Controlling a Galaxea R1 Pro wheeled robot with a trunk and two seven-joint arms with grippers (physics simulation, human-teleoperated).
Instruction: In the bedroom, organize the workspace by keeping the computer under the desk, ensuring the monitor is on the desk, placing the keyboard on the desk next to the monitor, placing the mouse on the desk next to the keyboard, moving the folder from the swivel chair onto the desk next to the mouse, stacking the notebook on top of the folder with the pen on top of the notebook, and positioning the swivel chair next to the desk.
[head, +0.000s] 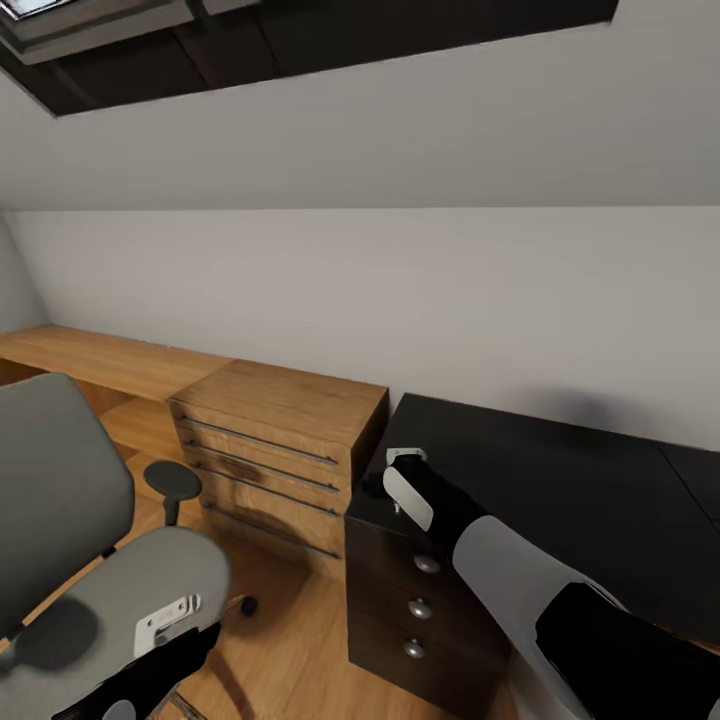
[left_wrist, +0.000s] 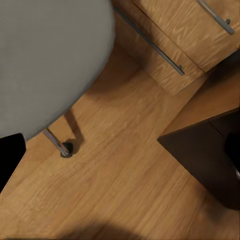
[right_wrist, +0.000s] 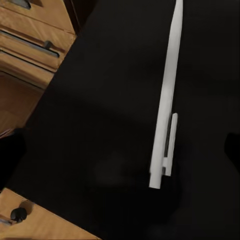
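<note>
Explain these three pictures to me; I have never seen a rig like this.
This is a simulated two-armed robot in a room. The head view looks down from its head. Its right gripper reaches over the corner of the black desk, and its left gripper hangs over the grey swivel chair. The other two pictures come from cameras on each wrist. The left wrist view sees the chair seat, the oak floor and the oak cabinet. The right wrist view sees a white pen against the desk top. The fingers sit wide apart at the picture's edges, so the pen seems not to be gripped.
</note>
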